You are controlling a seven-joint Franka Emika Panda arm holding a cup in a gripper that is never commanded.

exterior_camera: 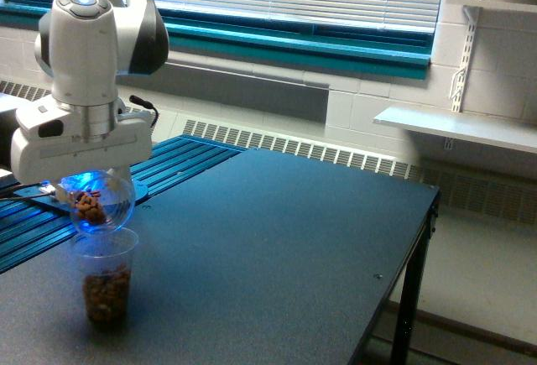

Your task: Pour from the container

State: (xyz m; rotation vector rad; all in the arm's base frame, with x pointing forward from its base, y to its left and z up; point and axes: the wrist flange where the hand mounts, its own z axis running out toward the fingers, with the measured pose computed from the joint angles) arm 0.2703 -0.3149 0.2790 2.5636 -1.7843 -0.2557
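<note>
The container point(102, 203), a small clear plastic cup with smooth walls and a wide round mouth, is held tipped on its side under the end effector point(91, 182), directly above a second clear cup point(105, 277) that stands upright on the dark worktop point(277, 239) near its edge at the exterior view's left. A clump of brown nuts point(87, 206) is seen inside the tipped cup, and a larger heap point(106, 293) lies at the bottom of the standing cup, filling a little over half of it. The end effector is closed on the container, though the fingers themselves are hidden behind the white housing and a blue glow, so the exact contact points cannot be told. The container is judged to be very light, thin-walled and easily squashed, with a slick surface; it would best be gripped across its body just below the rim, where the wall is stiffest, with modest force so that it neither buckles nor slips as the load shifts. The nuts are loose and are likely to tumble out in bursts rather than flow evenly. The lower cup is also light and could be knocked over if touched by the rim above it, which is very close to it.
</note>
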